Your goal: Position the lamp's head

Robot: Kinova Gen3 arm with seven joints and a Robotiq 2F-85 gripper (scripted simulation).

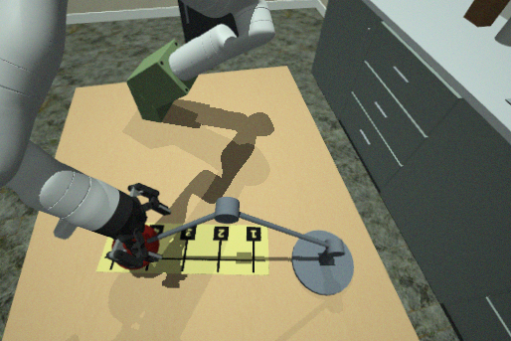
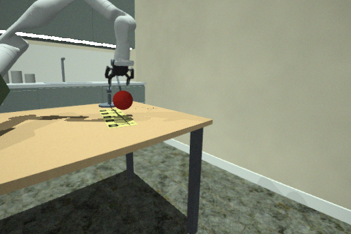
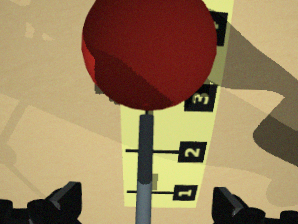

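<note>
Lamp head (image 1: 135, 251), a smooth red ball, hangs above the far end of the yellow numbered strip (image 1: 234, 261), well out past mark 3 and near the last marks, which the gripper hides from the top camera; the side view shows the ball (image 2: 122, 99) riding clear of the bench (image 2: 164, 131). Two thin grey links run back from the head through a round elbow joint (image 1: 227, 209) to a flat disc base (image 1: 323, 271) beyond mark 1. The gripper (image 1: 133, 236) sits directly over the ball with its jaws spread wide and holding nothing, the fingers standing above the head without touching it. The ball looks hard and slick, a rounded shape that would likely squirm out of an off-centre pinch, so the surest hold appears to be square across its widest part, with the pads (image 3: 56, 205) on opposite sides; the slender link (image 3: 144, 169) just behind it seems a poorer grip. The lamp itself looks light, but with the arm stretched this far its worn joint may let the head sink once released. A green block (image 1: 156, 84) stands on the table under the robot's base, and grey cabinets (image 1: 398, 121) line the wall beside it.
</note>
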